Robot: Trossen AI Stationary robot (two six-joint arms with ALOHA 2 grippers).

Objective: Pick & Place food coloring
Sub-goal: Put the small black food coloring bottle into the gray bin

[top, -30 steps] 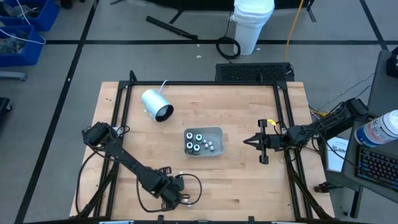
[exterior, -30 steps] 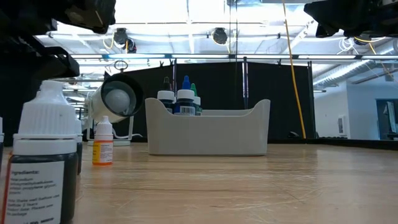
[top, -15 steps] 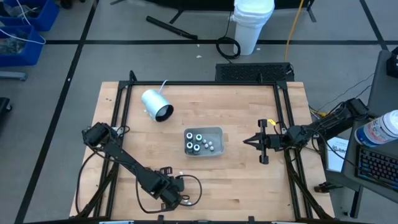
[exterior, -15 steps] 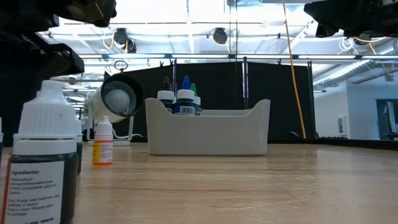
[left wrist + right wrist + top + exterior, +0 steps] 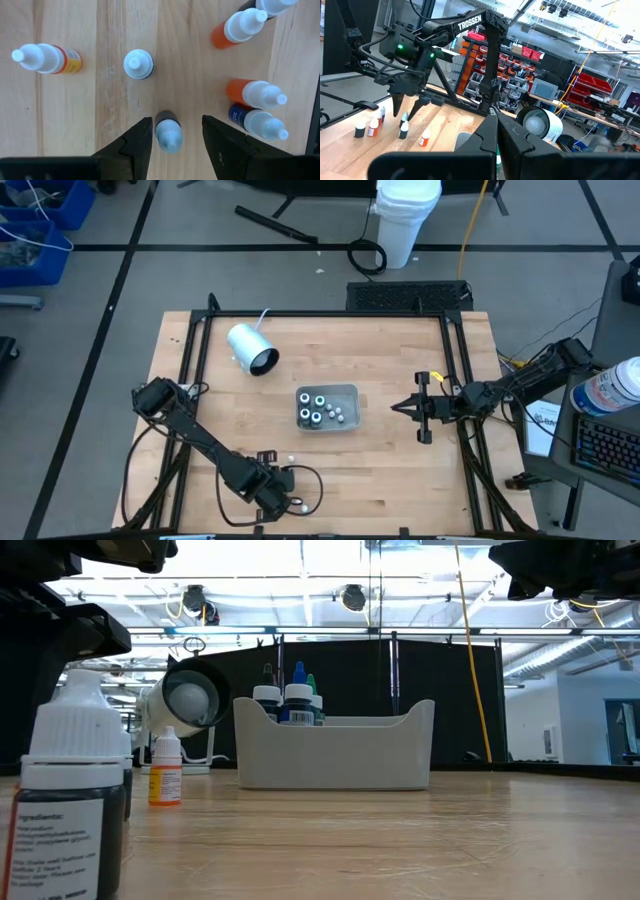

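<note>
Several food coloring bottles stand loose on the wood near the table's front edge; several more (image 5: 320,410) stand in the grey tray (image 5: 349,394) at mid-table. My left gripper (image 5: 175,122) is open and points down at the loose group. Its fingers stand on either side of a dark bottle with a pale blue cap (image 5: 167,134), with a gap showing on each side. It also shows in the high view (image 5: 283,500). My right gripper (image 5: 394,408) is shut and empty, level, right of the tray.
Around the left gripper stand a white-capped dark bottle (image 5: 138,65), a yellow-labelled one (image 5: 47,57), two orange ones (image 5: 240,27) and a blue one (image 5: 257,122). A white-and-grey cylinder with a cord (image 5: 252,348) lies at the far left. Bare wood lies between tray and right gripper.
My left gripper has stayed nearly still over the loose bottles. The bottles and the tray have stayed put.
</note>
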